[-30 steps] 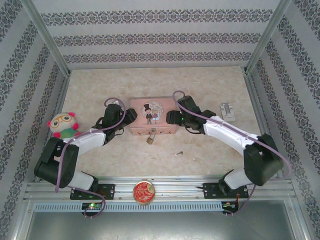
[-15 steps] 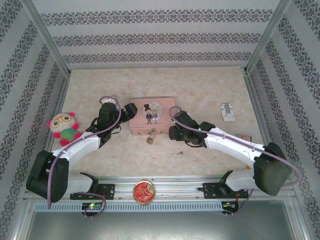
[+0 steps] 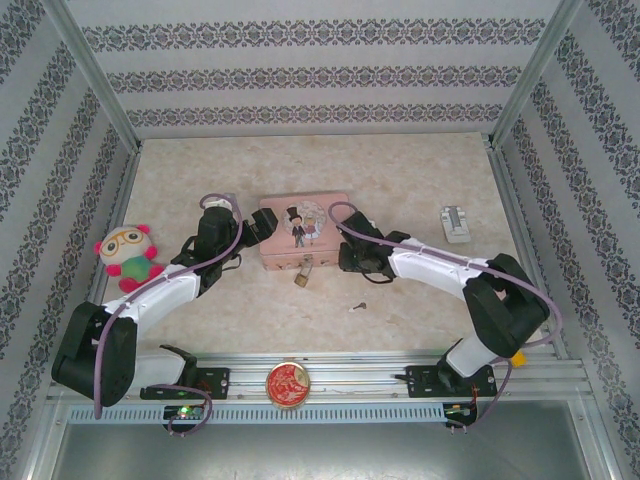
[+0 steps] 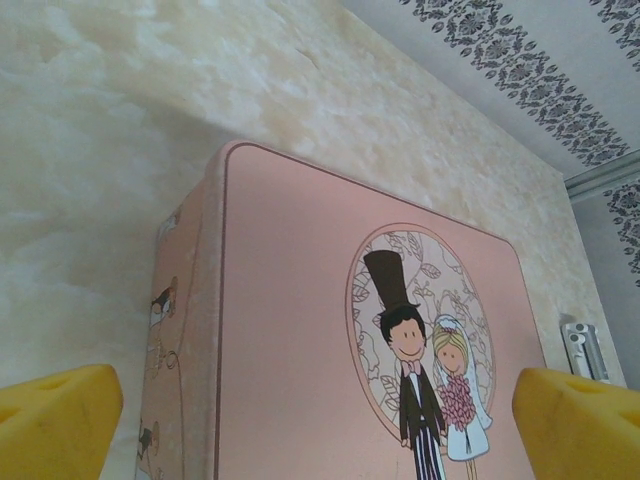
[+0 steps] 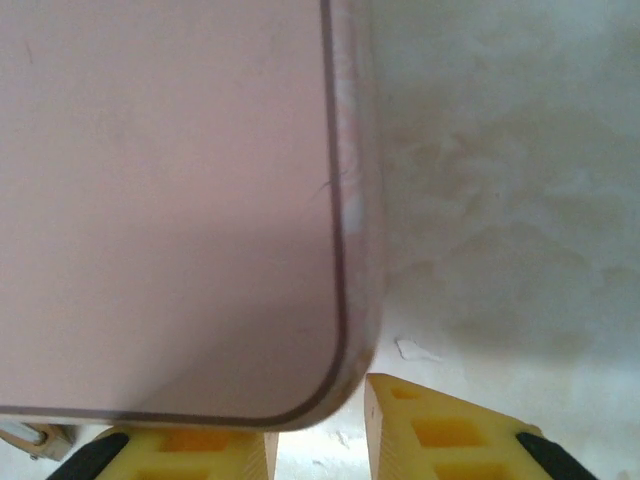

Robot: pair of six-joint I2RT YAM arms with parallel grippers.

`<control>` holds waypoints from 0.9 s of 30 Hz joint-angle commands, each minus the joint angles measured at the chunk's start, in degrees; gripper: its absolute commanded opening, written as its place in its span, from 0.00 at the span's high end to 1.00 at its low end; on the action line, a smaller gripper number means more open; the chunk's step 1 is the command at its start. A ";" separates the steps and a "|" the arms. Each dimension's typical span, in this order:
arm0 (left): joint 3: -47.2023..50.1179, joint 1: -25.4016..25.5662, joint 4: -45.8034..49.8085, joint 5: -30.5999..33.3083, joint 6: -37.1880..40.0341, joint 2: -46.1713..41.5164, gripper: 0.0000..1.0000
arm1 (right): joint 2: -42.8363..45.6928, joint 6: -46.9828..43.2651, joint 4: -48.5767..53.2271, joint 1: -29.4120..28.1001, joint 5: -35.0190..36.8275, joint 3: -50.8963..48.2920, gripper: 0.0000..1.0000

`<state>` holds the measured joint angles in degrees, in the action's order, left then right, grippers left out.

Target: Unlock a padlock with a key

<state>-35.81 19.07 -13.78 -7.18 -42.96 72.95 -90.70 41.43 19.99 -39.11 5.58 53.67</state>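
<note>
The tiny brass padlock [image 3: 302, 273] hangs from the front of the pink tin box [image 3: 305, 232], its shackle through the hasp. The small key [image 3: 358, 306] lies loose on the table, right of and nearer than the padlock. My left gripper [image 3: 256, 229] is at the box's left end. Its yellow fingertips [image 4: 56, 420] stand wide open with the lid [image 4: 300, 330] stretching out between them. My right gripper [image 3: 345, 256] sits at the box's front right corner [image 5: 345, 330]. A narrow gap separates its fingers [image 5: 450, 435], with bare table showing through.
A plush toy [image 3: 126, 250] sits at the left wall. A white-grey latch piece [image 3: 455, 222] lies at the right. A round red-gold disc [image 3: 287, 384] rests on the near rail. Patterned walls and metal posts close in the table.
My left gripper opened wide beside the box's left end. My right gripper dropped from the box's right side toward its front right corner while its jaws narrowed.
</note>
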 commanded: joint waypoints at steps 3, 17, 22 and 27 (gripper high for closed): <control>-2.33 -0.22 -0.28 1.02 1.31 -0.34 0.01 | -3.36 -1.68 -3.28 0.85 -1.43 4.05 0.73; -1.32 -0.15 6.57 4.45 3.78 -7.00 0.01 | 1.05 -5.52 4.75 1.16 -1.29 3.83 0.69; 0.22 -0.11 9.86 8.43 5.90 -11.96 0.01 | 10.67 -6.70 14.00 0.20 -2.69 -2.44 0.67; 1.13 -0.10 10.72 10.80 7.36 -15.39 0.01 | 17.75 -4.05 24.05 -3.29 2.31 -6.20 0.70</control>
<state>-35.99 19.07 -5.65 0.73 -37.87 59.24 -75.26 36.14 34.63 -40.64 4.64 49.71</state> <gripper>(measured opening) 0.993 0.307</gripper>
